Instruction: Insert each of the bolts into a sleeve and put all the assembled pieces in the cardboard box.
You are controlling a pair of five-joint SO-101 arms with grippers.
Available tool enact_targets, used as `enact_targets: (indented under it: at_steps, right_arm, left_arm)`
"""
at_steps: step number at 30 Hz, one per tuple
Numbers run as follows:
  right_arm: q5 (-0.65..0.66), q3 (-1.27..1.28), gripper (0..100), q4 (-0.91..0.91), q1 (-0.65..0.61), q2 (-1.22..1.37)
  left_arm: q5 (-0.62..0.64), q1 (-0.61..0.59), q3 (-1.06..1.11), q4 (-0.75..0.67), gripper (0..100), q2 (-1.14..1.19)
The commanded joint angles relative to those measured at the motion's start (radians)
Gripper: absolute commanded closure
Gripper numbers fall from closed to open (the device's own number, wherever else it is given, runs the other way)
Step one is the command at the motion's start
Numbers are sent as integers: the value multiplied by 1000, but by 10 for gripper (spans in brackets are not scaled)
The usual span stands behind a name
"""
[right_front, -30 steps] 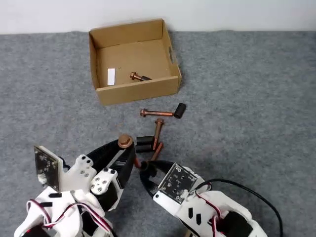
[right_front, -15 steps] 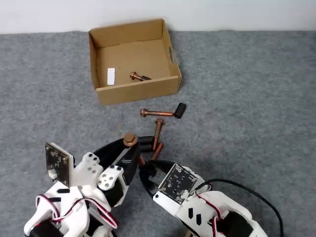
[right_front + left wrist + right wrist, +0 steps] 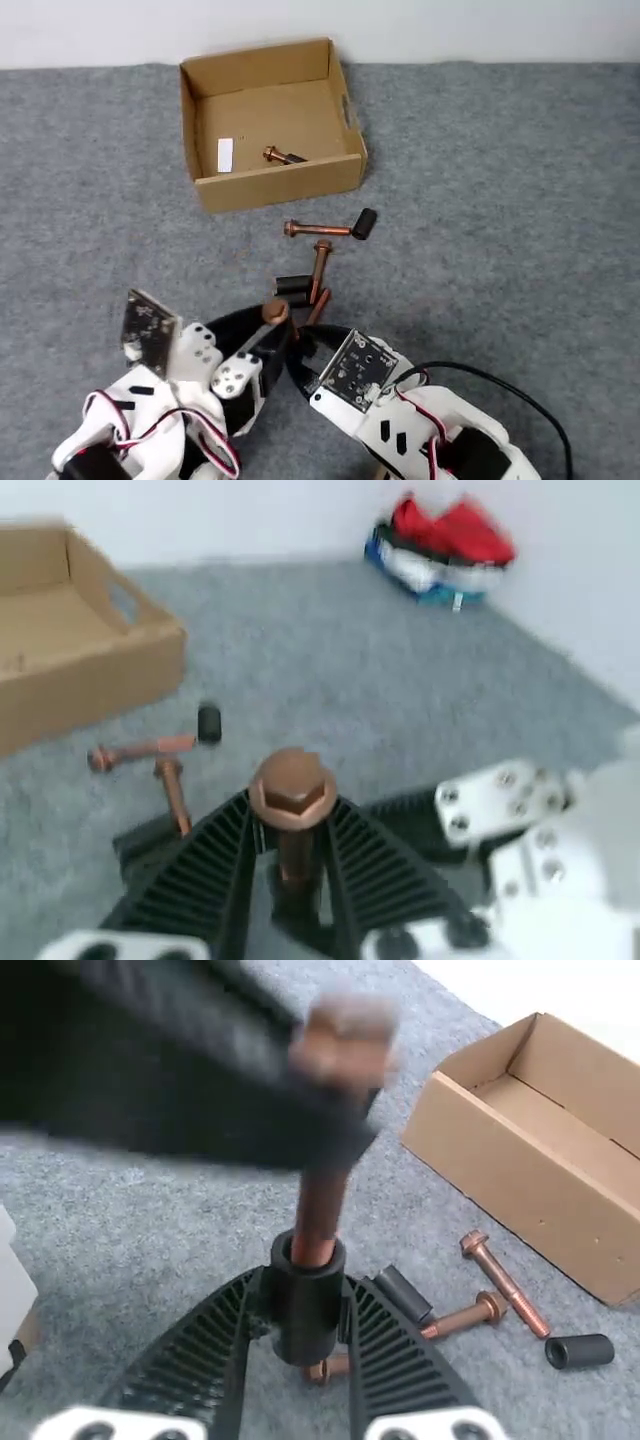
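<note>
The bolt (image 3: pixel 292 792) you are fitting stands head up, clamped around its shaft by the left gripper (image 3: pixel 292 825). Its lower end is in the mouth of the black sleeve (image 3: pixel 305 1305), which the right gripper (image 3: pixel 303 1310) squeezes upright just below.

The likely failure is a jam. If the shaft leans against the bore, pushing down could twist the sleeve in its grip or slide the bolt up through yours. The two grippers are also nearly touching, so a deeper push may knock them together.

Right beside this, three loose bolts (image 3: pixel 320 268) lie on the tabletop (image 3: pixel 500 200) with three more sleeves. They sit between you and the cardboard box (image 3: pixel 280 185), which holds one finished piece (image 3: pixel 283 156).
</note>
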Motion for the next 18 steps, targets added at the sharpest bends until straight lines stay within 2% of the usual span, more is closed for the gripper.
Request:
enact_targets:
  at_steps: [1, 5, 12, 15, 18]
  right_arm:
    - [9, -15, 987, -39, -5, -8]
    - [11, -15, 987, -87, -5, -8]
    - [44, -15, 987, -91, -5, -8]
    - [63, -15, 987, -91, -5, -8]
    - [64, -15, 987, -91, -5, -8]
  left_arm:
    - [-5, 18, -42, 103, 995, 5]
    - [-5, 15, -33, 180, 995, 5]
    - [-5, 15, -24, 175, 983, 32]
    - [0, 6, -51, 186, 896, 91]
    - [2, -64, -113, 207, 776, 158]
